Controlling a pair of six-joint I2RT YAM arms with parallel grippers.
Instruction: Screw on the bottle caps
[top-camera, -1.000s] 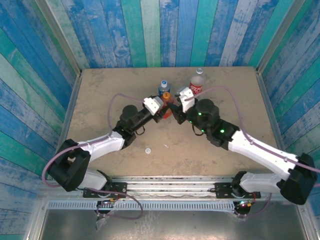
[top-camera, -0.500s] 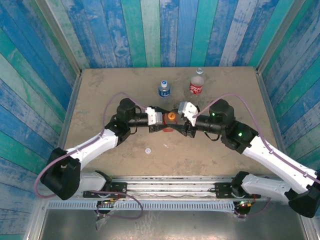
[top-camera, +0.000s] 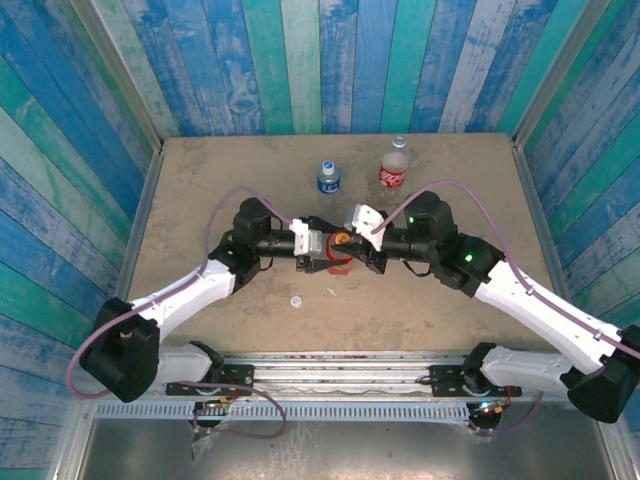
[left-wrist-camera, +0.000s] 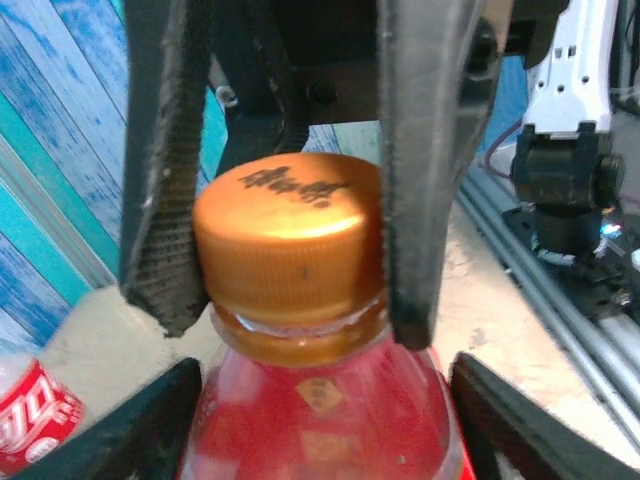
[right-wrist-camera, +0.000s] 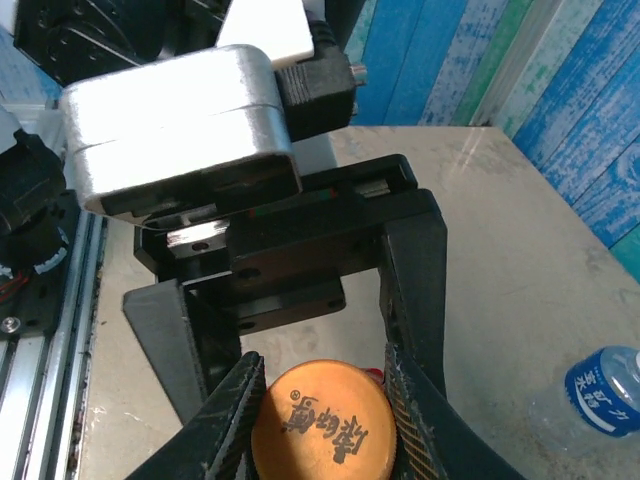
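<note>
Orange in colour, the ribbed plastic screw cap sat on the neck of the small bottle with the red-and-yellow wrap. That bottle was held up above the sandy table between the two arms. A second earlier it had been farther back, close beside the clear bottle with the blue label and the clear bottle with the red cola label; it was now well apart from both.

The sharper change was at the right gripper. Half a second before, it had stood off to the side of the cap with its jaws apart; now it reached over the top, and its pads pinched the cap from both sides. The left gripper had meanwhile loosened. Its jaws were spread on either side of the bottle's shoulder, and whether they pressed on it could not be told.

This looked like the start of the twist on this cap, and an unbraced bottle might turn with it. A small white round cap lay loose on the table nearer the bases, so at least one more bottle probably remained.
</note>
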